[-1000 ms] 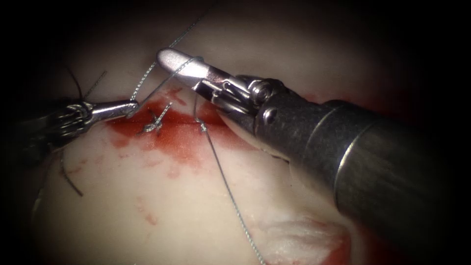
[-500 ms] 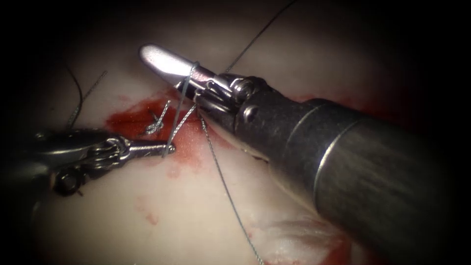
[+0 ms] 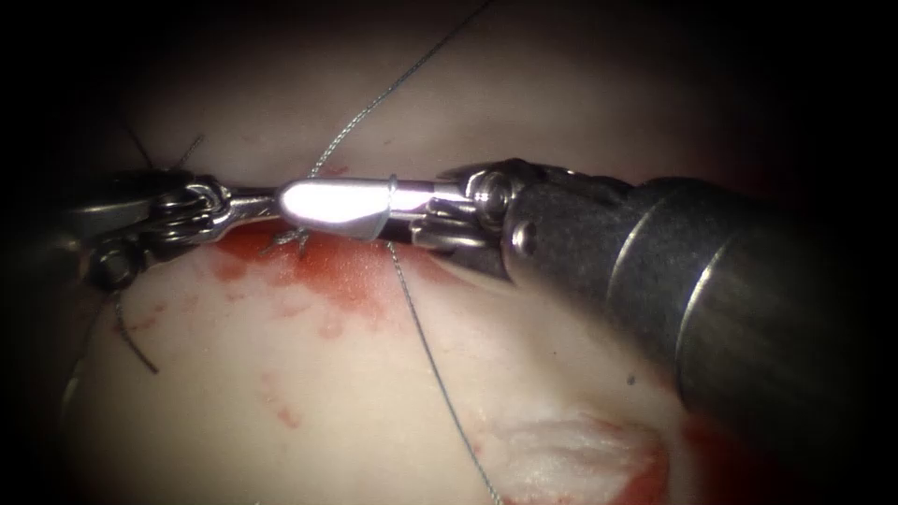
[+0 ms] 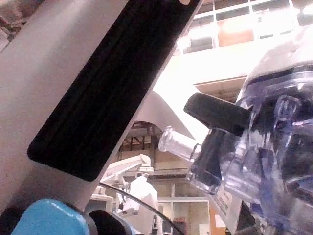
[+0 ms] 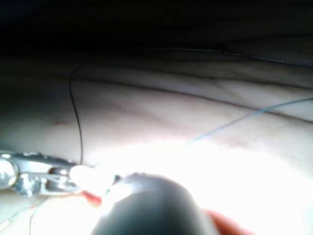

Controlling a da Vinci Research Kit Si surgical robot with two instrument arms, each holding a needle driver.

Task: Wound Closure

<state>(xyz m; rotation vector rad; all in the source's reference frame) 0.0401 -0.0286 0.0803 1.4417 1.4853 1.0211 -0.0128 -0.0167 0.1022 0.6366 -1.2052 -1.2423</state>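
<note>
The right tool (image 3: pixel 292 202) comes in from the right and lies level over the cut (image 3: pixel 412 245), jaws shut and pointing left, holding nothing. A loop of thread (image 3: pixel 391 193) is wrapped around its jaws. The left tool (image 3: pixel 266 199) lies level from the left, tip to tip with the right tool, jaws shut on the thread. One strand (image 3: pixel 402 84) rises to the far side. Another (image 3: pixel 432 360) leaves the cut and runs to the near edge. A tied knot (image 3: pixel 292 240) sits on the cut. The left tool (image 5: pixel 39 172) lies beside a dark strand (image 5: pixel 76 112) in the right wrist view.
Red fluid (image 3: pixel 346 276) stains the pale tissue (image 3: pixel 309 402) around the cut. Dark cut ends of thread (image 3: pixel 137 352) lie at the left. A raw, reddened patch (image 3: pixel 571 458) marks the near right of the tissue. The right tool's thick shaft (image 3: pixel 730 309) crosses the right side.
The left tool has come up from the near side of the cut to meet the right tool's tip. The right tool's jaws have swung down to lie level, still carrying the thread loop.
</note>
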